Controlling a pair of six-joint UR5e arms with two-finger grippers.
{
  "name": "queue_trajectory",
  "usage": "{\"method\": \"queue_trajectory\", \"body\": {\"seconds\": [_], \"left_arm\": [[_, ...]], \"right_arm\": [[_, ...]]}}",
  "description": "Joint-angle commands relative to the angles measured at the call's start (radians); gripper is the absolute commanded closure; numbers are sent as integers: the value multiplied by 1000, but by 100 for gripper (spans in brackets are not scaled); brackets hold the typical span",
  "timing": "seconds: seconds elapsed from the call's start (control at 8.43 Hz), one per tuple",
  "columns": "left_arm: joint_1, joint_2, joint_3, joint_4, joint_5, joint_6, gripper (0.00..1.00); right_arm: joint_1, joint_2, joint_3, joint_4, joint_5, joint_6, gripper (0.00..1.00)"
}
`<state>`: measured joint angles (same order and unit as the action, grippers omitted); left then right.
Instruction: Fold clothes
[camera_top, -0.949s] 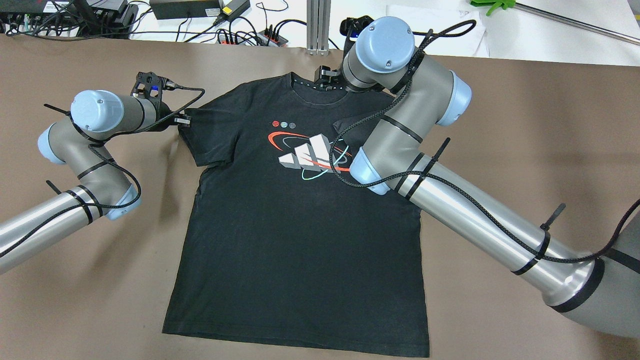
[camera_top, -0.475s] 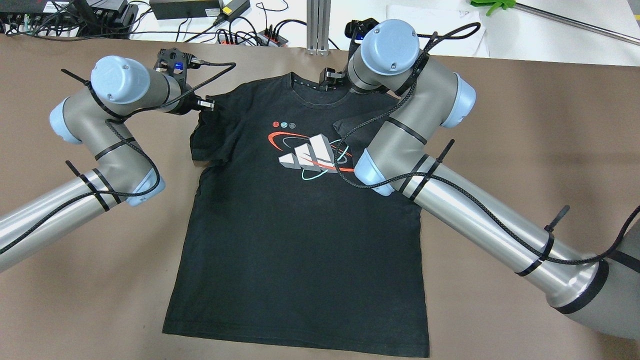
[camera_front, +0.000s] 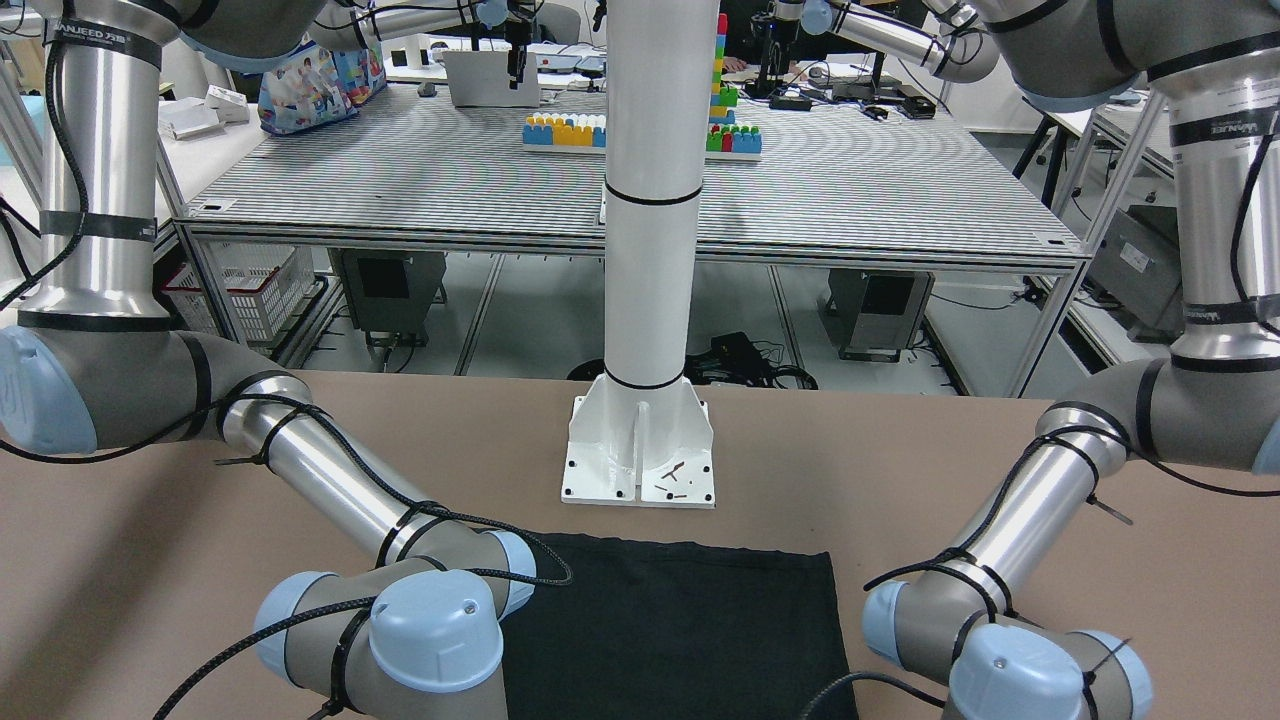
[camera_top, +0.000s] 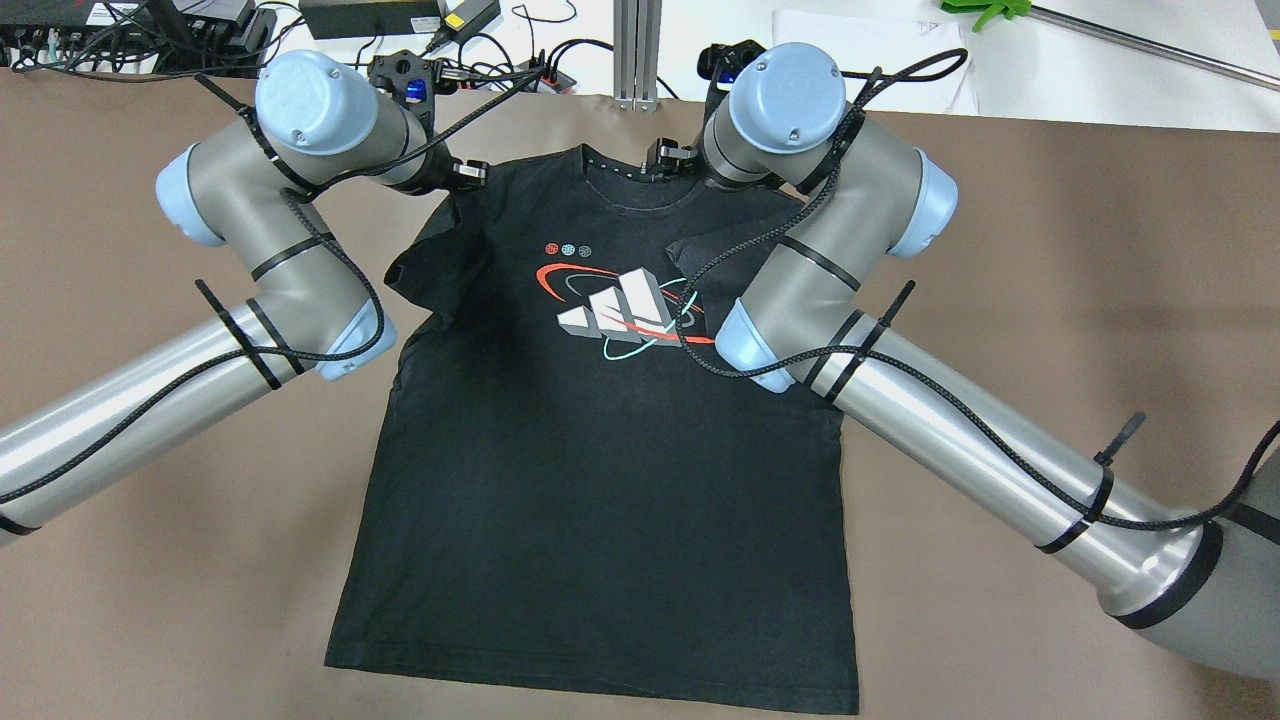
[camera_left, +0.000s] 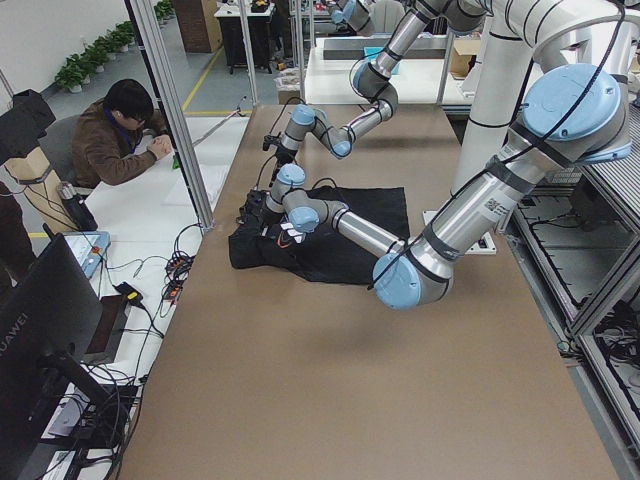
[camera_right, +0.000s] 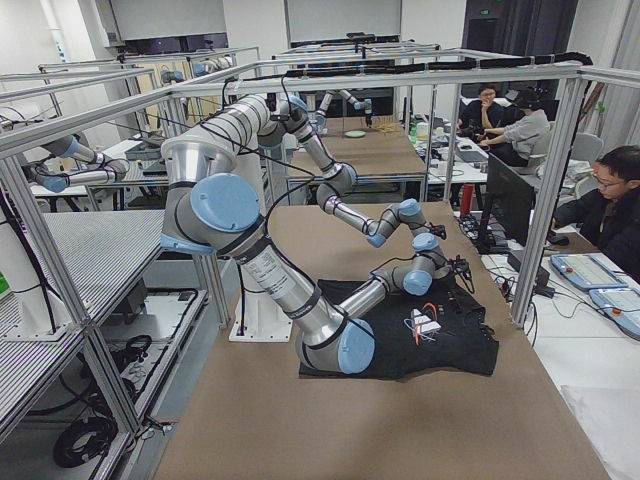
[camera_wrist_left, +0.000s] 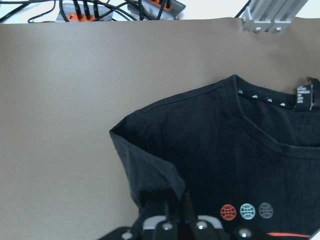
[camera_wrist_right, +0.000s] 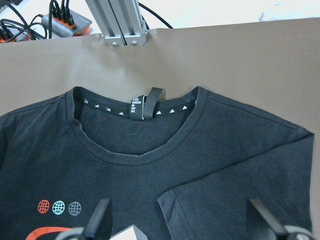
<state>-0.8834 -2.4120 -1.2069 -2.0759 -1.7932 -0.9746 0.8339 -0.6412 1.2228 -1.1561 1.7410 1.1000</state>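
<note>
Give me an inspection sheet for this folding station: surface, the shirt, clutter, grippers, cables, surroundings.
Surface: brown table cover, flat.
Job's things: black T-shirt lies front up; one sleeve is folded onto the chest, the other is lifted.
Clutter: white pillar base on the table beyond the hem.
Grippers: left gripper shut on the raised sleeve; right gripper open near the collar.
Cables: braided cable from the right arm loops over the print.
Surroundings: power strips past the table edge; seated operator.

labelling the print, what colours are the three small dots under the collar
Dots: red, teal, grey; right wrist view.
</note>
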Motion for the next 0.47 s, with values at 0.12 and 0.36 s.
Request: {"method": "queue_trajectory", "body": {"seconds": [0.12, 0.36], "left_arm": [[84, -137, 127, 2, 99, -114, 100], [109, -144, 147, -3, 133, -113, 100]], "right_arm": [[-1, -20, 0, 7, -5, -9, 6], [-1, -28, 0, 13, -8, -12, 6]]}}
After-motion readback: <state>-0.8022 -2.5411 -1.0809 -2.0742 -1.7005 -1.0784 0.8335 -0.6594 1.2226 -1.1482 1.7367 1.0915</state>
